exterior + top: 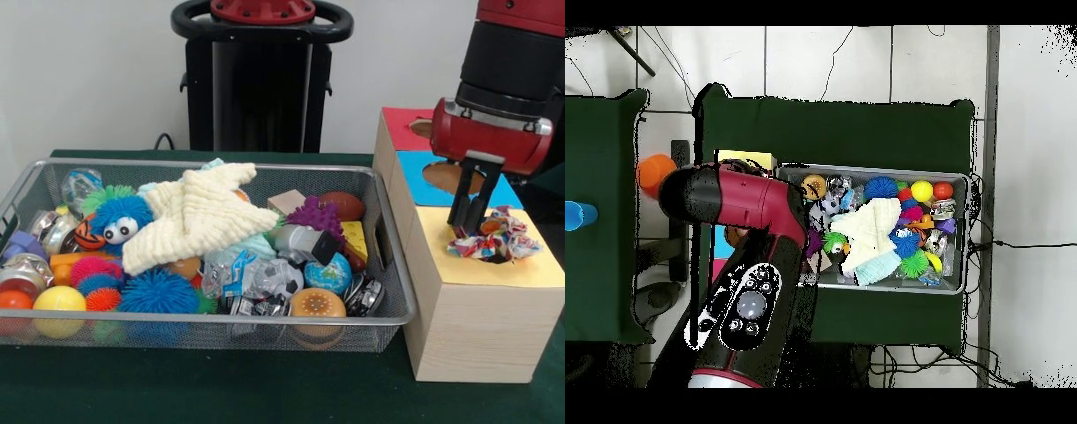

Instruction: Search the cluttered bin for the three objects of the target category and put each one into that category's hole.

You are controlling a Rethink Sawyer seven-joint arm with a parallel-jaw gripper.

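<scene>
One confetti-patterned crinkled piece (494,237) lies on the yellow top (494,269) of the pale wooden box, right of the bin. It covers part of the hole, but the hole's dark front edge still shows. My gripper (468,221) hangs straight down with its tips touching the piece's left edge. The silver wire-mesh bin (221,322) is full of toys; no other confetti piece shows in it. In the overhead view my arm (750,200) covers the boxes, and only parts of the yellow, blue and red tops and the bin (965,180) show.
A cream knitted cloth (199,216) lies over the clutter, with spiky rubber balls (159,291), a yellow ball (58,300), a globe ball (328,274) and a purple toy (315,215). Blue-topped (446,181) and red-topped (408,124) boxes with holes stand behind the yellow one.
</scene>
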